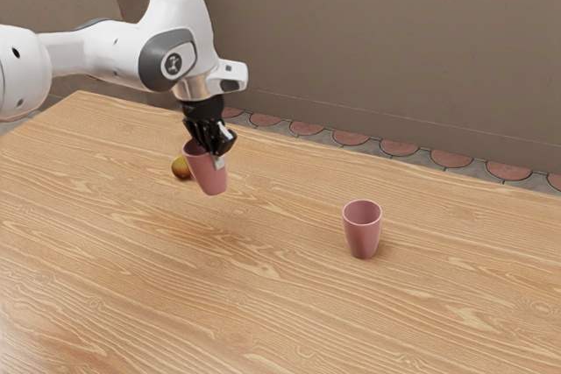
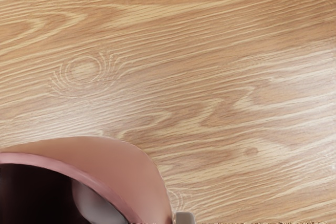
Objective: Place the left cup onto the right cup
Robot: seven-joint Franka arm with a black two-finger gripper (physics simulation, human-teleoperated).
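Pink cup (image 1: 210, 178) hangs tilted above the table (image 1: 131, 286), gripper (image 1: 213, 151) clamped on its rim, one finger (image 2: 90, 204) inside. Second cup (image 1: 362, 229) stands upright and empty, apart toward the exterior view's right.

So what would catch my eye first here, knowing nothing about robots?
The white arm comes in from the exterior view's left, and its black hand grips a pink cup by the rim, tilted in the air above the wooden table. A second cup, also pink, stands upright on the table toward the exterior view's right. A small yellowish thing lies just behind the lifted cup.
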